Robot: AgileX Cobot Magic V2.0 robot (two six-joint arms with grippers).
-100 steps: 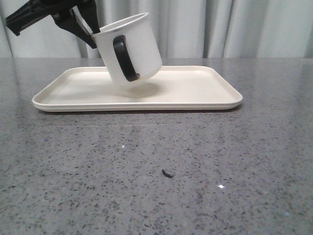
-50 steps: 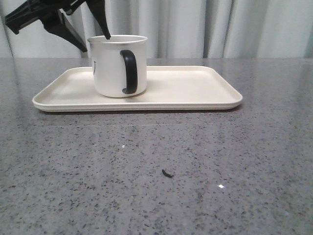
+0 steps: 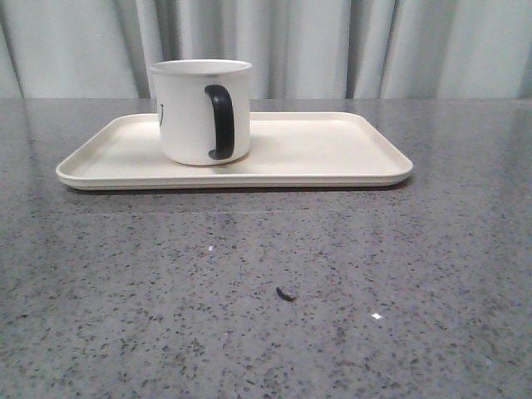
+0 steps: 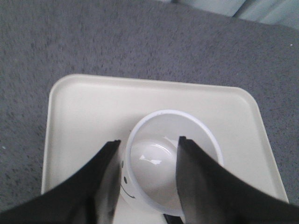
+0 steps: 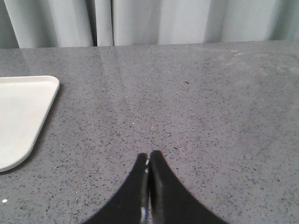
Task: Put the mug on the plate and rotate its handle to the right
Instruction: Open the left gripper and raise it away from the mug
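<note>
The mug (image 3: 201,110) stands upright on the left part of the plate (image 3: 332,154). The handle (image 3: 220,121) faces the front edge, so turning it rightward remains. The left gripper (image 4: 145,154) hangs open, apparently clear; the right gripper (image 5: 148,164) is closed, empty.

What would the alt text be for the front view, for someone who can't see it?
A white mug stands upright on the left part of a cream plate on a speckled grey table, its black handle facing the camera. Pale curtains hang behind; no arm is in view.
</note>
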